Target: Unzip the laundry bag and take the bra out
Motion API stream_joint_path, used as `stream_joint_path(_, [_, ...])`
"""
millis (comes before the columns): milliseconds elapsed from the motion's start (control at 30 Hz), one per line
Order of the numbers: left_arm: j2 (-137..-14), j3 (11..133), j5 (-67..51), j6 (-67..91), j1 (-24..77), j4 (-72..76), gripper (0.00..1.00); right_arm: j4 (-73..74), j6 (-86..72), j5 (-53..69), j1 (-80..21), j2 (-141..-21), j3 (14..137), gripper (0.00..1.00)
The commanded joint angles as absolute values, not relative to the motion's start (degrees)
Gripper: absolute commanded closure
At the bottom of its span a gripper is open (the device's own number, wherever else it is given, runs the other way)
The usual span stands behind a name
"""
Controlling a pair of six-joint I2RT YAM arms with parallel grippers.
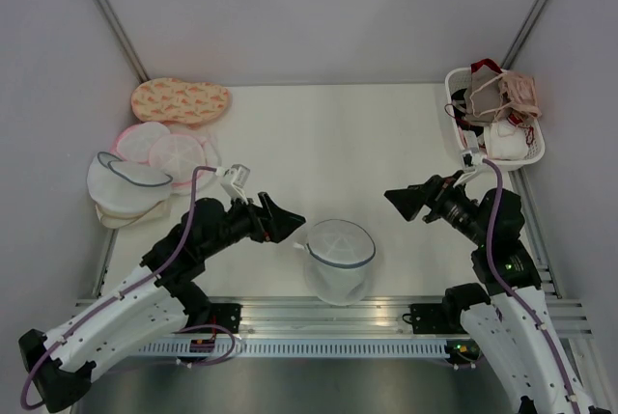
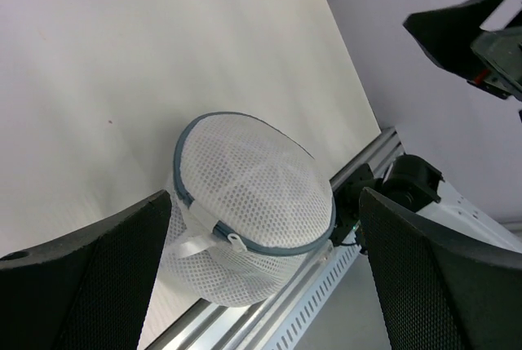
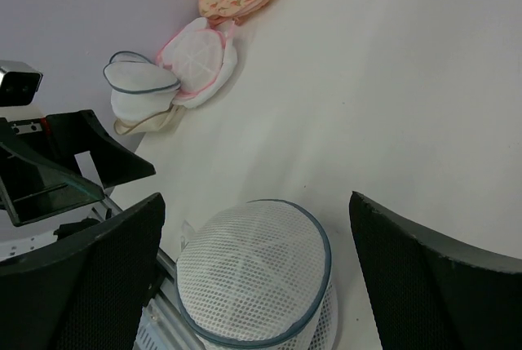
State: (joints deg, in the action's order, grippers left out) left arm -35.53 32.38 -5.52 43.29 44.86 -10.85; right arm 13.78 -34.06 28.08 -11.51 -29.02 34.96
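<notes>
Round white mesh laundry bag (image 1: 338, 258), grey-blue rim seemingly uppermost, sits at worktop (image 1: 338, 144) edge between released left claw (image 1: 283, 218) and released right claw (image 1: 403, 200).

table (image 1: 367, 144): white | laundry bag (image 1: 338, 258): near edge | bag pile (image 1: 145, 168): far-left | basket (image 1: 529, 156): far-right

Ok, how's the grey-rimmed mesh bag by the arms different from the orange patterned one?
The grey-rimmed laundry bag is white mesh; the orange patterned bag is printed all over. The grey-rimmed laundry bag stands domed, alone at the near edge; the orange patterned bag lies flat at the far left, beside the pink-rimmed bags. Only the grey-rimmed one is round.
</notes>
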Motion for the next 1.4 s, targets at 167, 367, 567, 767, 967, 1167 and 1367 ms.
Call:
stream_joint_path(167, [-47.62,35.33,0.27,50.53,45.00,-17.22,0.00,14.50,-31.99,26.98,-11.69,-28.04,34.98,0.02])
stream_joint_path(367, [-63.27,36.13,-12.65,61.24,44.21,-10.30,0.00,16.34,-31.03,25.93,-11.69,-26.37,35.42,0.02])
stream_joint_path(567, [-65.65,29.36,-21.70,74.43,39.20,4.46,0.01,20.21,-29.10,23.39,-11.69,-23.91,36.65,0.02])
stream_joint_path(767, [-68.54,26.54,-30.49,81.47,38.93,14.49,0.00,21.18,-28.21,22.50,-11.69,-23.38,36.48,0.02])
stream_joint_path(967, [-71.71,26.11,-35.33,80.95,39.20,17.57,0.17,20.22,-28.30,22.32,-11.69,-23.64,35.86,0.02])
stream_joint_path(1167, [-74.53,24.87,-38.58,81.30,39.20,24.34,0.98,20.56,-28.30,22.50,-11.69,-23.82,35.95,0.02])
stream_joint_path(1367, [-71.55,23.30,-35.08,81.91,39.02,24.69,0.98,21.09,-26.63,22.59,-11.69,-23.46,35.68,0.02])
